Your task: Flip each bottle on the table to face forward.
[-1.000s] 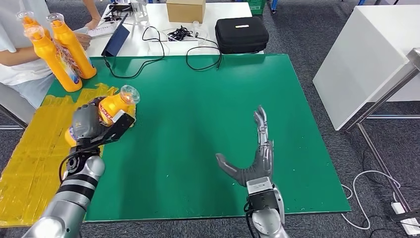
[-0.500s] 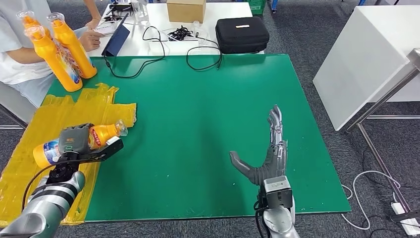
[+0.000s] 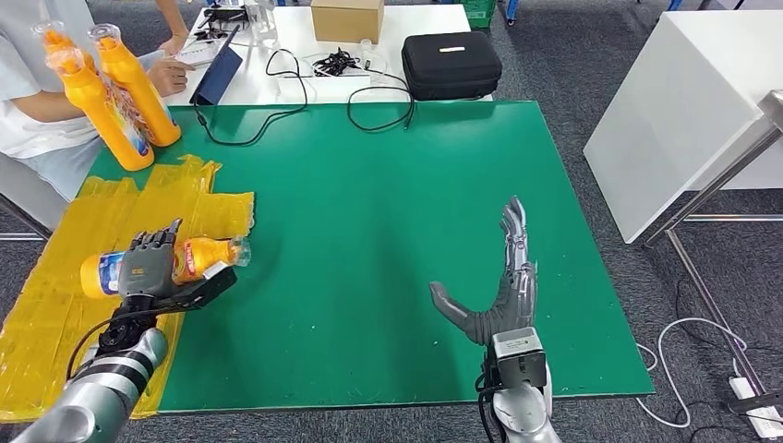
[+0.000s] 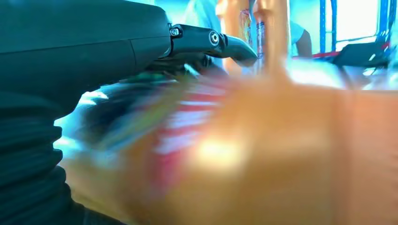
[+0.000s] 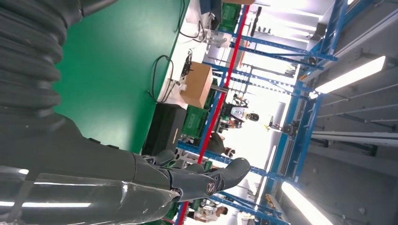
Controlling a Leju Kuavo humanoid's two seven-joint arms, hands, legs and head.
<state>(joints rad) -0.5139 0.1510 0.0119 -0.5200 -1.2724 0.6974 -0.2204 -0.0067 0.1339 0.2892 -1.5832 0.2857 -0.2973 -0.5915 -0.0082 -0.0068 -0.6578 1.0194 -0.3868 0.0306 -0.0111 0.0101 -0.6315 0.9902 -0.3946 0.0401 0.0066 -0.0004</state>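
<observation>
One orange bottle [image 3: 157, 266] lying sideways, cap rightward, left hand [image 3: 148, 269] fingers open beside it, right hand [image 3: 499, 293] fingers spread, holding nothing

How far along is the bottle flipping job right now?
Done: three orange bottles stand upright at the table's far left corner, by a person. In hand: nothing, the left hand is open beside a fourth bottle lying sideways over the yellow sheet. Left: moving the open hand away from it. The right hand is open, idle.
</observation>
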